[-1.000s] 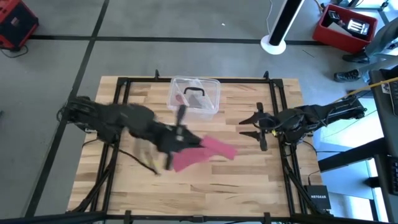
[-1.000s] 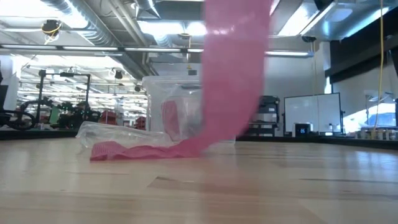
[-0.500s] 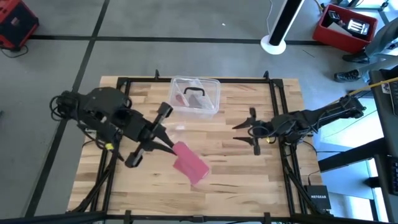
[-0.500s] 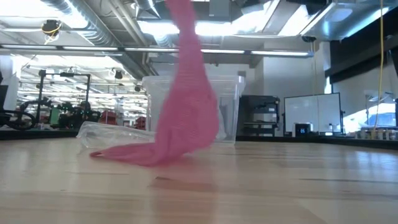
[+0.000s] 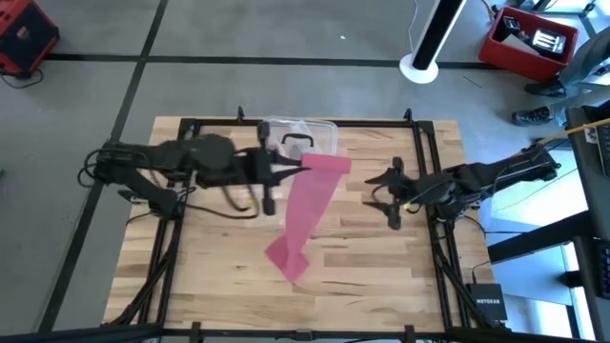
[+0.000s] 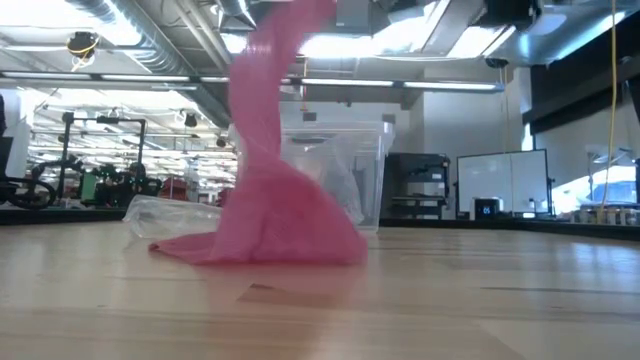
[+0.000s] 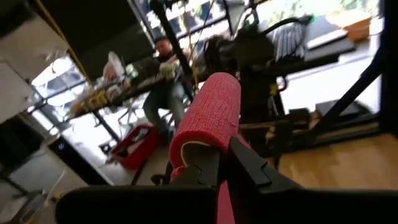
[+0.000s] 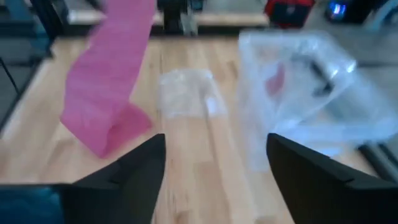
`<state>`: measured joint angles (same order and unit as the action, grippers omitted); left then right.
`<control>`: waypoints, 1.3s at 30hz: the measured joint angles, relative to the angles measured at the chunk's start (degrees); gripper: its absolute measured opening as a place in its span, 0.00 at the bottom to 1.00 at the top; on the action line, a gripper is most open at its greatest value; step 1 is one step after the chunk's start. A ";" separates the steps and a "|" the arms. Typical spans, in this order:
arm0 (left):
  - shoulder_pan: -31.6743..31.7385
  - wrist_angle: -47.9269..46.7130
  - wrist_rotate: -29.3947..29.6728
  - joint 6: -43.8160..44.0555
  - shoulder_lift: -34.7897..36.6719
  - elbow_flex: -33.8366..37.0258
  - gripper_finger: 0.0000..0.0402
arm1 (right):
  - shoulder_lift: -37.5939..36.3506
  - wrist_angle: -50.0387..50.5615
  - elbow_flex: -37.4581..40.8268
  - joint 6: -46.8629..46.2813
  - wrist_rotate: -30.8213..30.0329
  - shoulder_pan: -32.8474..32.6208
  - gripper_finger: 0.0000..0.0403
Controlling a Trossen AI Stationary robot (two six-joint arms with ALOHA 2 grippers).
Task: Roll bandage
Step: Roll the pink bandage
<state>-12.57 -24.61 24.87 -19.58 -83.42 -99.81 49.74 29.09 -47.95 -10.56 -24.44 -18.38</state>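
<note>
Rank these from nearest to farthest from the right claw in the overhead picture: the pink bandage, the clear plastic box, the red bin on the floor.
From the right claw, open at the table's right side:
1. Bandage, mid-table, hanging from the left claw.
2. Clear plastic box, at the table's far edge.
3. Red bin, off the table, at the picture's top right.

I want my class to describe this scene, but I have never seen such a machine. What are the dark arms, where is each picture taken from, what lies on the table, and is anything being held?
These are two robot arms at a wooden table, each ending in a two-finger gripper. One picture looks straight down, one looks level across the table top, and two come from cameras on the arms' wrists. The left gripper is shut on one end of the pink bandage, lifting it while the other end lies folded on the wood. The right gripper waits open at its side, holding nothing. Also on the table are a clear plastic box and a crumpled clear wrapper.
</note>
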 joint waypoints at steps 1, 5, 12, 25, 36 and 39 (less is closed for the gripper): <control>0.51 1.09 0.08 0.13 -0.04 1.78 0.00 | 0.13 -0.63 2.03 -1.43 0.02 0.01 0.73; 2.50 6.79 -0.24 0.30 -0.05 7.86 0.00 | -0.63 -12.18 11.88 -5.55 -0.01 0.01 0.74; 5.78 11.96 -0.12 0.75 -0.10 14.14 0.00 | -1.20 -41.97 26.17 -5.90 -0.06 0.01 0.70; 7.05 16.57 -0.25 -4.58 0.33 13.46 0.01 | 15.05 -69.52 30.06 -5.65 -0.52 0.01 0.67; 5.91 17.83 -0.23 -4.80 0.31 13.46 0.02 | 22.87 -69.25 26.92 -3.94 -7.18 0.05 0.67; 5.39 17.80 -0.29 -6.47 0.31 13.46 0.01 | 22.87 -69.85 26.92 -3.98 -11.00 0.48 0.67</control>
<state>-7.18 -6.81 24.58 -26.05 -83.11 -86.35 72.62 -40.76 -21.04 -14.54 -35.44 -17.90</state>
